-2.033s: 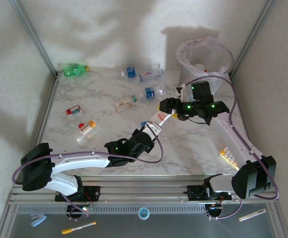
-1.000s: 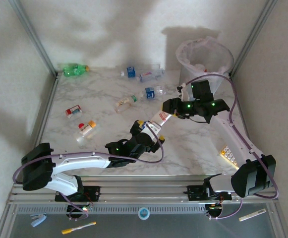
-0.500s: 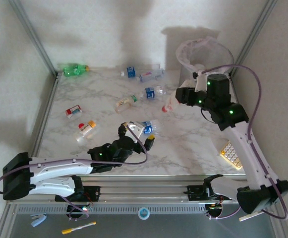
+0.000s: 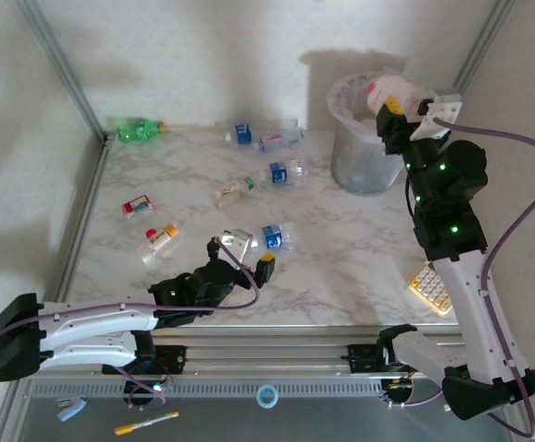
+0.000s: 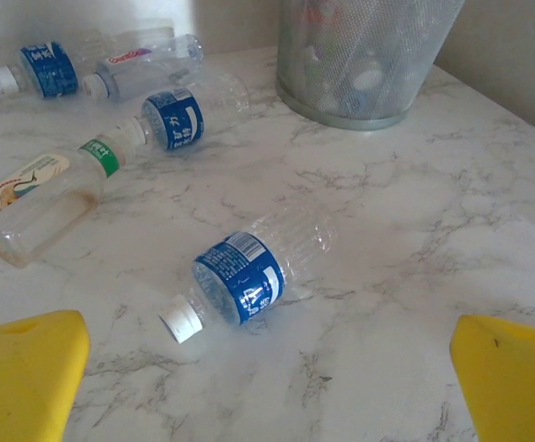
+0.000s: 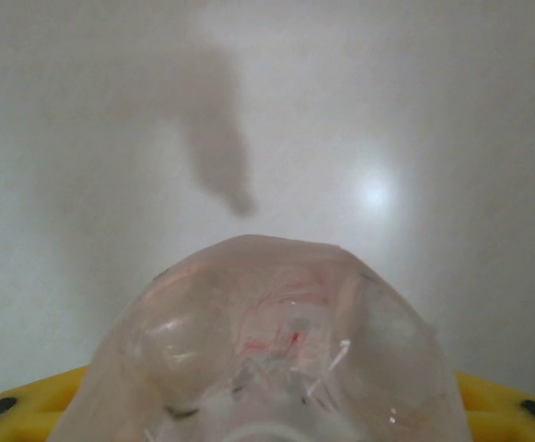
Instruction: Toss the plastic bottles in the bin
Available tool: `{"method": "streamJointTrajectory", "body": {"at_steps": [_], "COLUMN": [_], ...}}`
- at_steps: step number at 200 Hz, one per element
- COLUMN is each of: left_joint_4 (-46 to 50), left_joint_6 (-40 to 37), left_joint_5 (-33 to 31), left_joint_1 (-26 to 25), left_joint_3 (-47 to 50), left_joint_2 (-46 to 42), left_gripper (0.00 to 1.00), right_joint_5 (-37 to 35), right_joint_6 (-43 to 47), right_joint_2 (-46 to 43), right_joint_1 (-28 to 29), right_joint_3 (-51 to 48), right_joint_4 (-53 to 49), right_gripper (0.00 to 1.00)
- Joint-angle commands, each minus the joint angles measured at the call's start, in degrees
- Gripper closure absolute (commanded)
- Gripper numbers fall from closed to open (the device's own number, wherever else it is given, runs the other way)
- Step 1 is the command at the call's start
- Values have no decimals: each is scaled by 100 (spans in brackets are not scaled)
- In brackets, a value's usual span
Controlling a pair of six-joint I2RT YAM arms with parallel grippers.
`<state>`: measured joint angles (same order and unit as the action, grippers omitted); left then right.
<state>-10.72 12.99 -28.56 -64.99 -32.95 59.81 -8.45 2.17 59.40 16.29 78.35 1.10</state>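
My right gripper (image 4: 391,99) is shut on a clear plastic bottle (image 4: 380,92) with a red label, held high at the rim of the bin (image 4: 366,147). That bottle's base (image 6: 276,341) bulges out between the yellow fingers (image 6: 493,396). My left gripper (image 4: 247,254) is open well above the table, empty, facing a blue-labelled bottle (image 5: 249,272) that lies with its white cap toward me. Its yellow fingers (image 5: 23,373) stand wide apart. The grey mesh bin (image 5: 364,55) with bottles inside stands behind.
Several bottles lie across the table: a green one (image 4: 138,129), two at the back (image 4: 265,138), one with a blue label (image 4: 284,172), one with a green band (image 4: 233,191), and red (image 4: 136,206) and orange ones (image 4: 161,238). A beige calculator (image 4: 430,285) lies right.
The right arm has swung up and right, carrying the red-labelled bottle from mid-table to the bin's rim. The left gripper has drawn back toward the near left, open.
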Motion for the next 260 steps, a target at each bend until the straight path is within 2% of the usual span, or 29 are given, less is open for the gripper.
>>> {"method": "streamJointTrajectory", "body": {"at_steps": [1,65,85,105,125,133,143,159,194,260], "left_joint_4": [-51,-79,-83,-97,-72,-51,-18,32,226,511], "left_joint_6": [151,107,91,64,45,45,37,37,72,-80], "left_joint_5": [-54,32,85,160,210,227,251,337,415,1009], "left_joint_1": [57,153,196,245,262,262,266,286,353,810], "left_joint_3": [43,30,19,-13,-77,-118,-163,-212,-326,-575], "left_joint_2": [-18,5,32,72,157,198,232,308,502,749], "left_gripper": [0,0,0,0,0,0,0,0,0,0], "right_joint_5": [-456,-318,-212,3,465,615,765,894,1006,1223], "right_joint_6": [297,195,-5,-363,-826,-959,-1039,-1184,-1228,-1141], "right_joint_2": [18,423,960,1972,3118,3564,3987,4407,4002,3390], "right_joint_1": [-141,-465,-693,-977,-1254,-1317,-1370,-1409,-1427,-1428], "right_joint_3": [66,264,801,1983,3559,4164,4774,5418,4970,4440], "right_joint_4": [813,572,39,-1198,-2794,-3376,-3919,-4553,-4385,-4540], "right_gripper": [70,70,69,63,50,42,31,22,14,8]}}
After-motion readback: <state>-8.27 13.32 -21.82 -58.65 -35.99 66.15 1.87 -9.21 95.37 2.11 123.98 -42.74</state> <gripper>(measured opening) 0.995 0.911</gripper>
